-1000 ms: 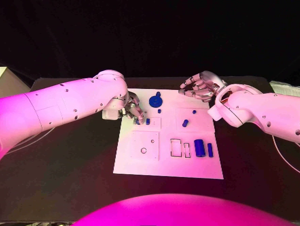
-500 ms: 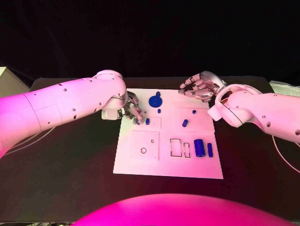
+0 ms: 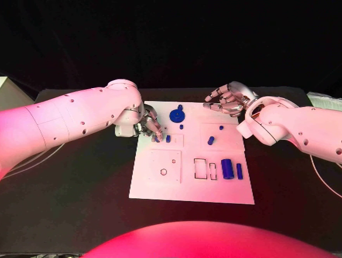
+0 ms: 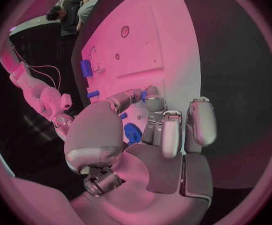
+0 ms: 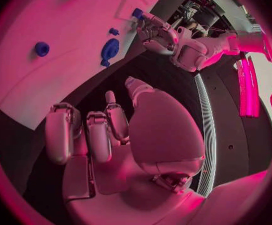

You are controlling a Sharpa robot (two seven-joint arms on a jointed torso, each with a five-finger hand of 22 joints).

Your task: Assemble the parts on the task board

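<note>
The white board (image 3: 193, 183) lies flat in the middle of the black table (image 3: 70, 204), with wide bare table along its near, left and right edges. Its far edge runs close to both hands.

The left hand (image 3: 150, 126) sits at the board's left edge, near the far corner. Its fingertips (image 3: 157, 134) reach down over the edge onto a small blue peg (image 3: 155, 138) that stands beside a second blue peg (image 3: 167, 138) in a square outline. In the left wrist view the fingers (image 4: 150, 105) close around a blue piece at their tips, so this hand appears to pinch the peg.

The right hand (image 3: 228, 100) hovers over the table just beyond the board's far edge, towards the right corner. Its fingers are curled inward and hold nothing; the right wrist view shows the fingers (image 5: 98, 135) bent with dark table beneath them.

A round blue gear-like part (image 3: 177, 114) lies near the far edge between the two hands, with a tiny blue knob (image 3: 181, 127) just below it. A short blue peg (image 3: 211, 141) lies in the middle right. Near the right edge a thick blue cylinder (image 3: 227, 169) and a thin blue bar (image 3: 239, 171) lie side by side, next to two empty rectangular slots (image 3: 205, 169). A square recess with a small hole (image 3: 164, 172) takes the left middle. Only a narrow strip along the board's near edge is bare.
</note>
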